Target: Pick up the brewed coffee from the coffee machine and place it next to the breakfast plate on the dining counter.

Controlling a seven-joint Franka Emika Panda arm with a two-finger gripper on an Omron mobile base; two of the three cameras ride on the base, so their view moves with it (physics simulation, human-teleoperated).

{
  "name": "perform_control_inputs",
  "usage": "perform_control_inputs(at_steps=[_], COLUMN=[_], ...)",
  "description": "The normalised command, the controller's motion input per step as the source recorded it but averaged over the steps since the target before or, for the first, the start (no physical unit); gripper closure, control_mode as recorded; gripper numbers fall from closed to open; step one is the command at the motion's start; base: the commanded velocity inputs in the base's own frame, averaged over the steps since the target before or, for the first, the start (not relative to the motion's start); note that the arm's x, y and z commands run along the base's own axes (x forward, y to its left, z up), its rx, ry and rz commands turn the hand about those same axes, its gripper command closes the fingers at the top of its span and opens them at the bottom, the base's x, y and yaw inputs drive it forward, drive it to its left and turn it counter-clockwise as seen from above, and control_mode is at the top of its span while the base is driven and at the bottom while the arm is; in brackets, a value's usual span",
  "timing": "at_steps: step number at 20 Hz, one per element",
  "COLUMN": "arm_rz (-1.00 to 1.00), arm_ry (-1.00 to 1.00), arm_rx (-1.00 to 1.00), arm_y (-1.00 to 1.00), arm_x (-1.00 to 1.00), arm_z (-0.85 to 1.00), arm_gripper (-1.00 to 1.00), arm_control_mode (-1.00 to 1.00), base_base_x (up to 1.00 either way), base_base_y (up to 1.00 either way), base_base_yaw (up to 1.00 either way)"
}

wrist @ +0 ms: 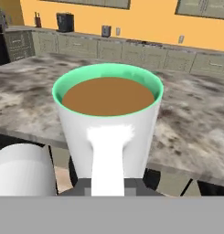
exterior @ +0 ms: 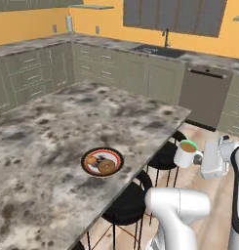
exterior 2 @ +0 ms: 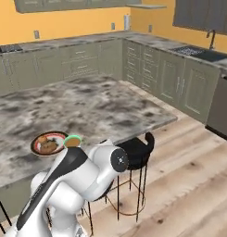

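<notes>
So the arm is bent pretty sharply here: in the left base view a fat white elbow link sits low in front, and the forearm comes up the right edge with the wrist turned sideways, pointing the claw (exterior: 198,157) left toward the island. The claw is clamped on the brewed coffee (exterior: 187,153), gripping it at the handle side, and the mug is upright with its green rim level and the brown liquid showing. It hangs in the air just off the near long edge of the dining bench (exterior: 52,127), above the black stools (exterior: 165,156) and the wood floor, not over the marble.

The hand view looks straight across the mug (wrist: 109,123) from behind its handle, which runs down the middle as a white strip. I can't really make out the finger tips themselves there, the mug covers them, but the handle sits right where they close. Beyond the rim you see the marble top and the far wall bench with its beige cabinets.

The breakfast plate (exterior: 102,161) sits on the marble close to that same near edge, pastry pieces on it, well left of the mug and apart from it.

From the right base view the arm's shoulder and elbow bulk cover most of the action, with just the mug's green rim (exterior 2: 73,140) peeking over the dark link, right beside the plate (exterior 2: 48,143) as seen from that angle.
</notes>
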Motion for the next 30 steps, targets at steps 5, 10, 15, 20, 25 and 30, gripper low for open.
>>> perform_control_inputs(at_steps=[5,10,15,20,25,30], arm_rz=[0.0,0.0,0.0,0.0,0.17,0.31], arm_ry=[0.0,0.0,0.0,0.0,0.03,0.04], arm_rx=[0.0,0.0,0.0,0.0,0.0,0.0], arm_y=[0.0,0.0,0.0,0.0,-0.01,-0.08], arm_x=[0.0,0.0,0.0,0.0,0.31,0.61], arm_z=[0.0,0.0,0.0,0.0,-0.06,-0.11], arm_gripper=[1.0,1.0,1.0,1.0,1.0,1.0], arm_control_mode=[1.0,1.0,1.0,1.0,-1.0,-1.0], base_base_x=[0.67,0.67,0.67,0.74,0.49,0.0], base_base_y=[-0.13,-0.09,-0.11,-0.18,-0.02,0.0], base_base_yaw=[0.73,0.74,0.73,0.65,0.28,0.0])
